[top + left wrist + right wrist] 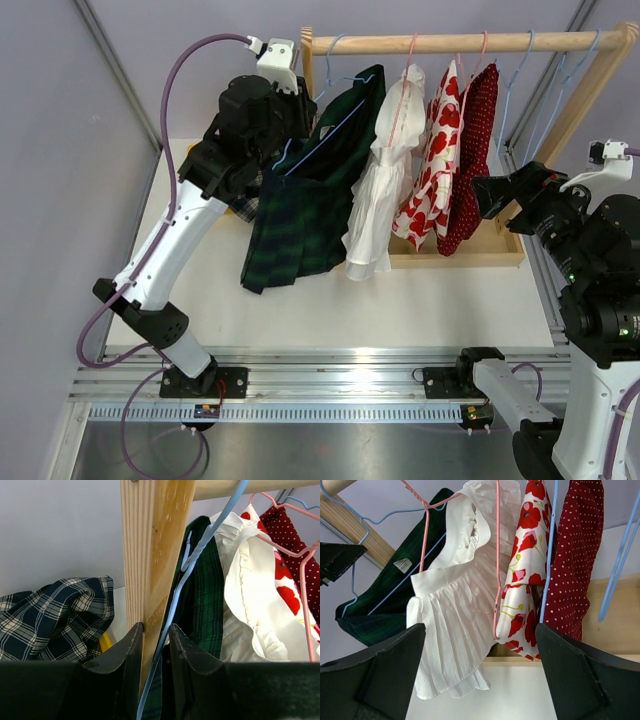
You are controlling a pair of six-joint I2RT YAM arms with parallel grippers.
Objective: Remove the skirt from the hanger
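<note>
A dark green plaid skirt [300, 200] hangs askew on a light blue wire hanger [200, 550] at the left end of the wooden rail [450, 42]. My left gripper [305, 115] is up at that end of the rail. In the left wrist view its jaws [156, 626] are nearly closed, with the blue hanger wire and the skirt's top edge [207, 595] between them, just in front of the rack's post [150, 555]. My right gripper [483, 195] is wide open and empty, right of the hanging clothes; in its wrist view [480, 627] it faces them.
A white pleated skirt [375, 190] on a pink hanger, a poppy-print garment [432, 170] and a red polka-dot one [470, 150] hang further right. A navy plaid garment [55, 620] lies on the table behind the left arm. The rack's wooden base [480, 255] sits at the back right.
</note>
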